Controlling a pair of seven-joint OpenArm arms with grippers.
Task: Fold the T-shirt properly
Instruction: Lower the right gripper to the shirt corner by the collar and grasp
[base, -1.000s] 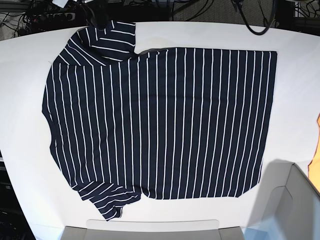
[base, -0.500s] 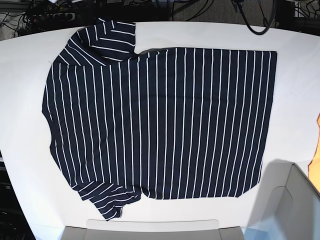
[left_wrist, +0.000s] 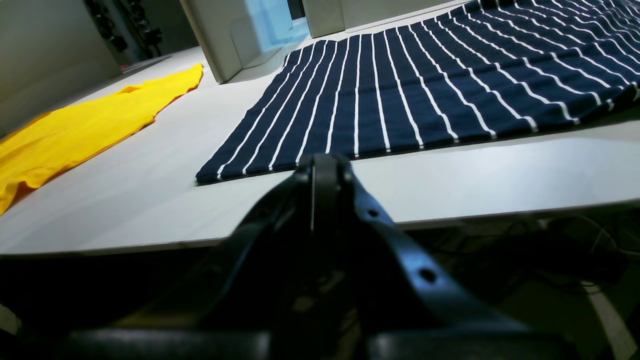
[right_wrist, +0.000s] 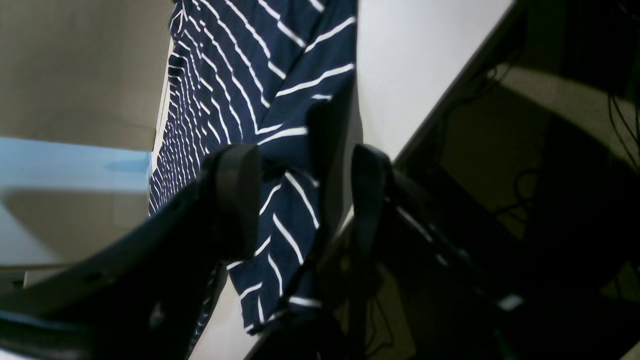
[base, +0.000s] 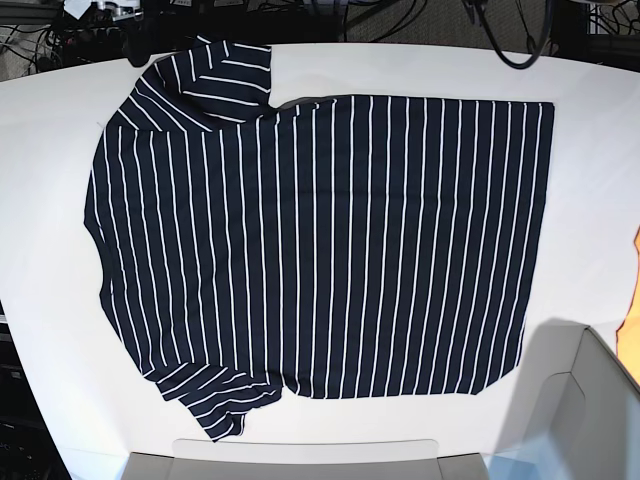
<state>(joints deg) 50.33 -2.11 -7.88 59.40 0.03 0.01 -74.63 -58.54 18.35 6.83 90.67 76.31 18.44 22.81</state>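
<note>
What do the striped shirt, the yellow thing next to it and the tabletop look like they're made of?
T-shirt: soft matte knit, likely cotton jersey; it lies limp with small ripples at the edges. Yellow cloth: thin matte fabric, creased and flat. Table: smooth white board, perhaps laminate, with a faint sheen and a thin hard edge.

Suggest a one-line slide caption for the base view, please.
Striped T-shirt spread flat and unfolded on the white table, both sleeves at the view's left, no gripper over it.
</note>
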